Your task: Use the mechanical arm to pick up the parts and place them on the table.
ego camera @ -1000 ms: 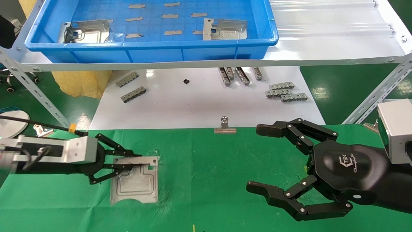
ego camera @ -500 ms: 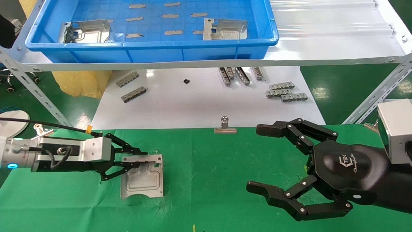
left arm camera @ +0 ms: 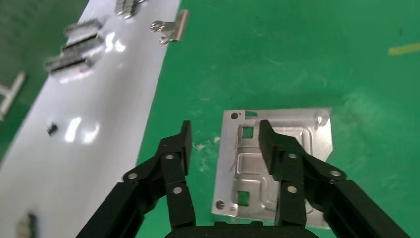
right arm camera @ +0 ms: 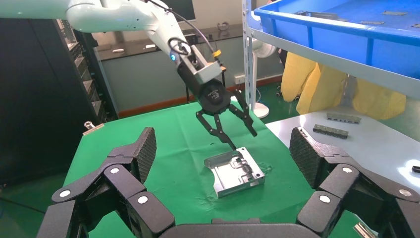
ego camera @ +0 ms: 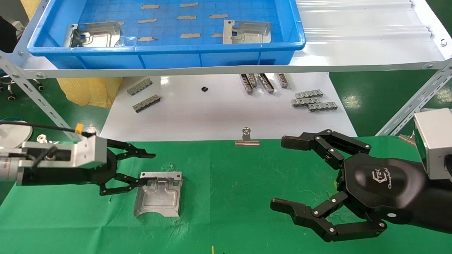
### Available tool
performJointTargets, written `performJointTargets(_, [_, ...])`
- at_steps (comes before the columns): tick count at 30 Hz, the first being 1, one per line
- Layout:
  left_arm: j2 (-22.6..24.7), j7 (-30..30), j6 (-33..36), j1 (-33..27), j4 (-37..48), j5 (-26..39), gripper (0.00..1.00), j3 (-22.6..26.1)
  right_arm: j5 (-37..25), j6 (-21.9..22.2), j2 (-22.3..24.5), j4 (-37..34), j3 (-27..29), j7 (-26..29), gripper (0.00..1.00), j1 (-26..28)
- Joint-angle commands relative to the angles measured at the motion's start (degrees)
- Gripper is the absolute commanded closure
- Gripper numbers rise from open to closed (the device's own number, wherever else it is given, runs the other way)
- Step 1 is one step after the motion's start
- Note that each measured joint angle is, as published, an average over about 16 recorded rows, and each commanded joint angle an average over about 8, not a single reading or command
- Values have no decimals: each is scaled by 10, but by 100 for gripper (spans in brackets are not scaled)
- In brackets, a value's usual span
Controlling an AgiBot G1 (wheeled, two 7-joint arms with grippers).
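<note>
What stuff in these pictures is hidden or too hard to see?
- Left claw, open above the metal plate on the green cloth: no view settles whether its lower finger touches the plate's flange.
- Plate's underside: hidden in every view by the plate itself.
- Two plates in the blue bin: the bin's front wall cuts off their near edges in the head view.
- Small black object on the white tabletop: too small to identify.
- Right claw: open, parked.

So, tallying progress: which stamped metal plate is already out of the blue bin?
The plate lying on the green cloth under the open left claw; the other two remain in the bin.
</note>
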Motion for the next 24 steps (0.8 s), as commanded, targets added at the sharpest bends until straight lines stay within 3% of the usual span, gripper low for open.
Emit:
performJointTargets(1, [-2,-20,7,-1,7,-4,0,-2,0,0,0,0,0,0,0,0])
performJointTargets(13, [-4,-28,7,4,1,-10,0,-6,0,0,0,0,0,0,0,0])
performJointTargets(24, [-35,-106,-1,62,-110,-48,0,-52,0,0,0,0,0,0,0,0])
